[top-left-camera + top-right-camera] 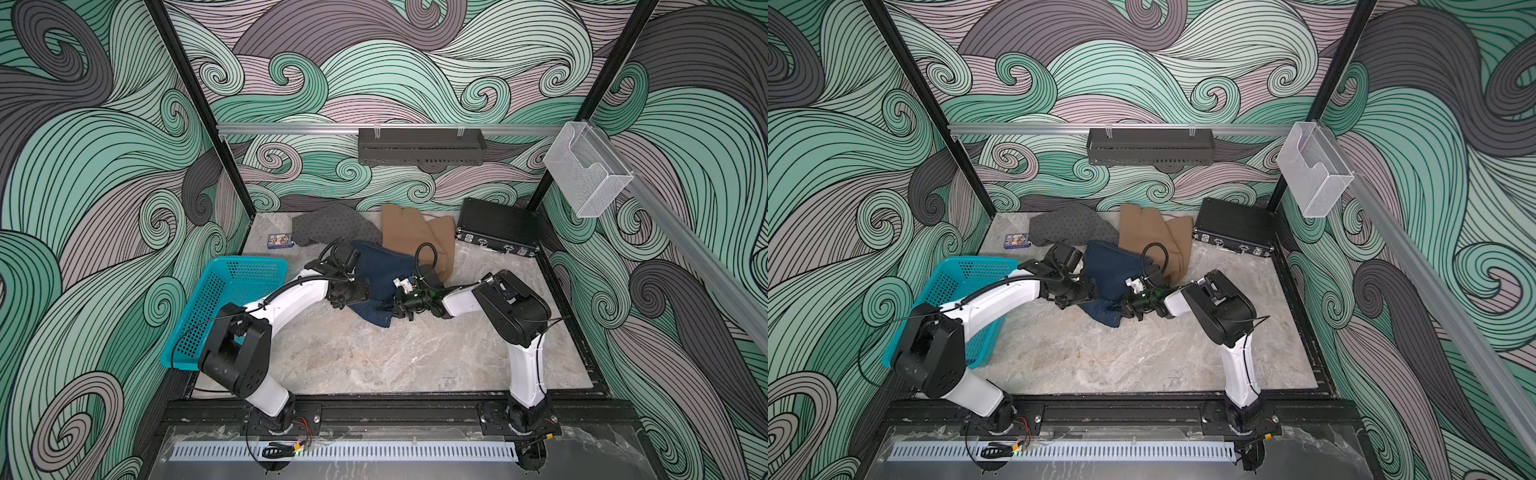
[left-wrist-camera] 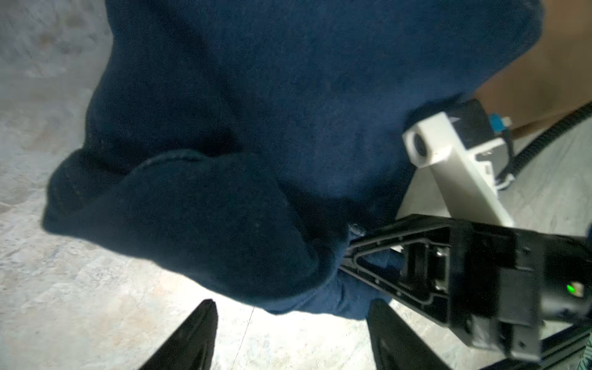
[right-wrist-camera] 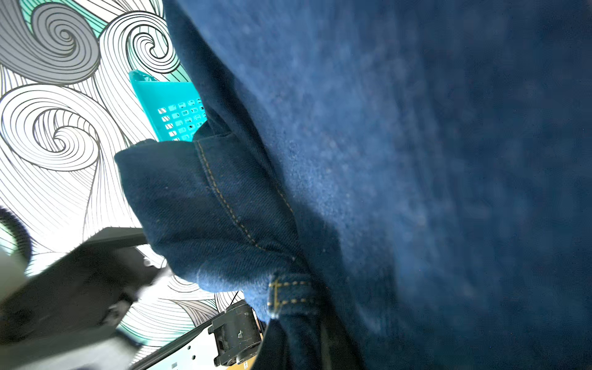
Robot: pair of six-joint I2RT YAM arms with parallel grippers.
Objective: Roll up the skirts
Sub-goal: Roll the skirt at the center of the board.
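The dark blue denim skirt [image 1: 380, 266] [image 1: 1106, 270] lies bunched mid-table, partly over the tan-brown skirt [image 1: 409, 232] [image 1: 1148, 230]. The dotted grey skirt [image 1: 332, 226] [image 1: 1065, 226] lies behind them to the left. My left gripper [image 2: 291, 306] [image 1: 341, 302] is open at the denim's near-left edge, with only bare table between its fingers [image 2: 198, 330]. My right gripper [image 1: 394, 309] [image 2: 347, 253] is shut on the denim's near-right edge. In the right wrist view the denim [image 3: 384, 160] fills most of the picture and hides the fingers.
A teal basket [image 1: 232, 299] [image 1: 963, 299] stands at the left under my left arm. At the back right lies a black hard case [image 1: 496, 226], and a small card box [image 1: 280, 241] sits at the back left. A dark shelf [image 1: 422, 145] hangs on the back wall.
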